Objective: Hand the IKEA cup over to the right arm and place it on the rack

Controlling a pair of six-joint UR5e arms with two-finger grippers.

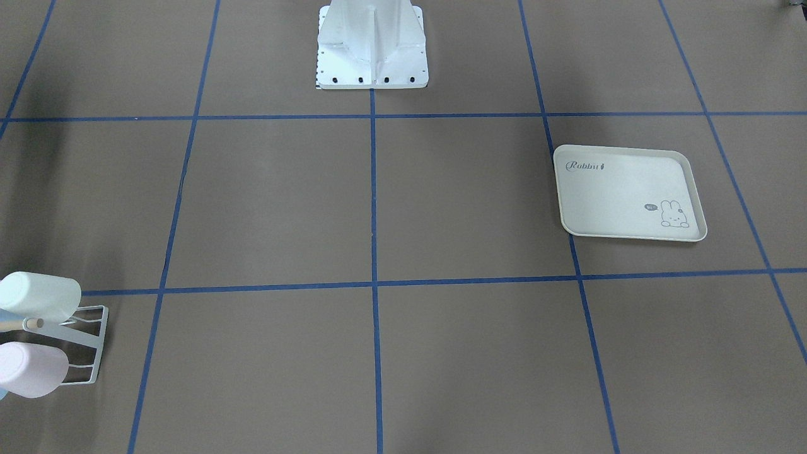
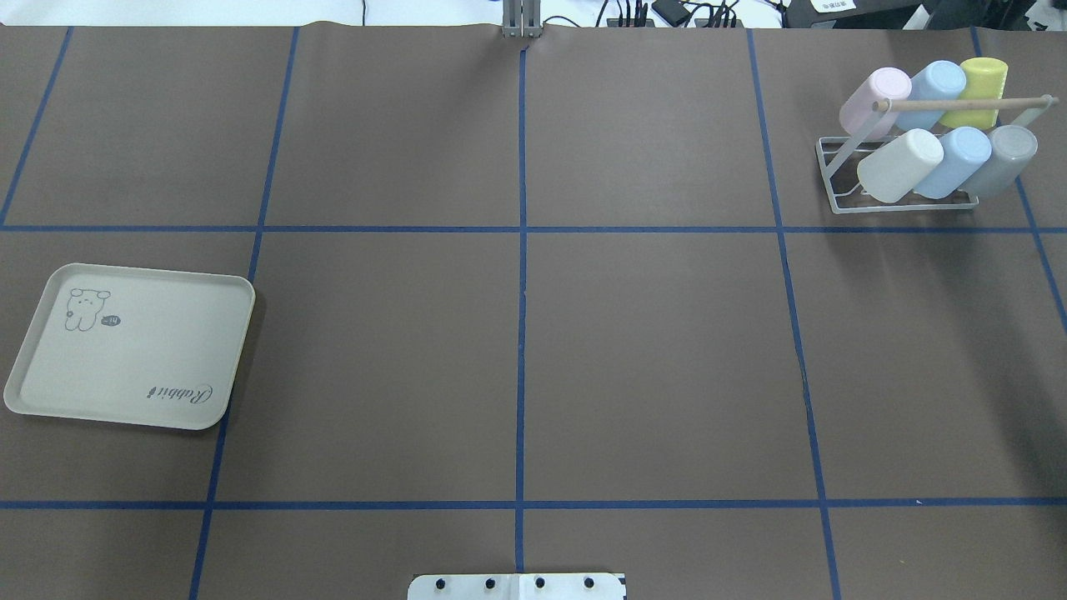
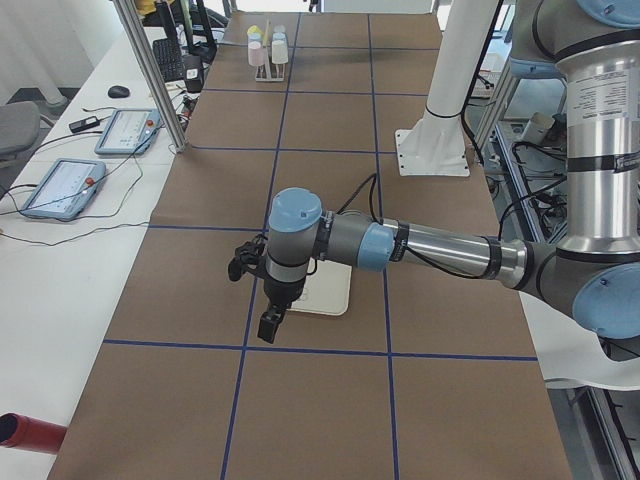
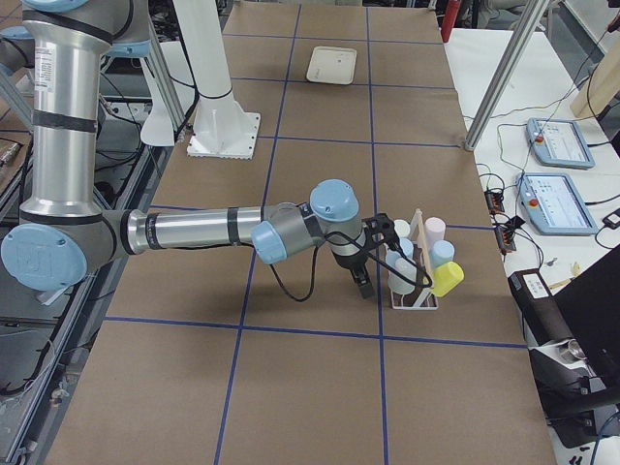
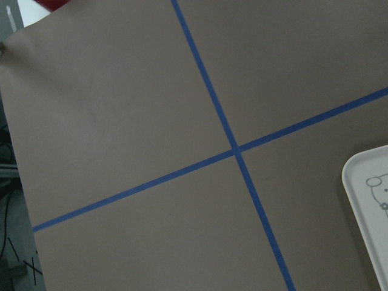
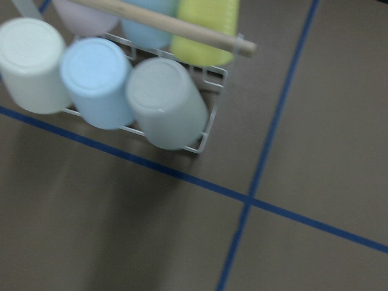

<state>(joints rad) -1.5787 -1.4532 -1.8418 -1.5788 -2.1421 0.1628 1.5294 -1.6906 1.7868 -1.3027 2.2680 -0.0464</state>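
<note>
The white wire rack [image 2: 836, 182] with its wooden peg [image 2: 959, 104] stands at the far right of the table and carries several IKEA cups, among them a white one [image 2: 900, 164], a grey one [image 2: 1004, 158] and a yellow one [image 2: 979, 79]. The right wrist view looks down on the rack [image 6: 210, 121] and the grey cup [image 6: 167, 103]. My right gripper [image 4: 363, 281] hangs just beside the rack in the exterior right view; I cannot tell whether it is open or shut. My left gripper [image 3: 270, 322] hovers by the tray's near edge, state also unclear. No fingers show in either wrist view.
The cream rabbit-print tray [image 2: 133, 367] lies at the left of the table with nothing on it. The white robot pedestal [image 1: 372, 57] stands at the table's middle edge. Teach tablets [image 3: 65, 185] and metal posts [image 3: 150, 70] line the operators' side. A red object [image 3: 30, 432] lies off the table corner.
</note>
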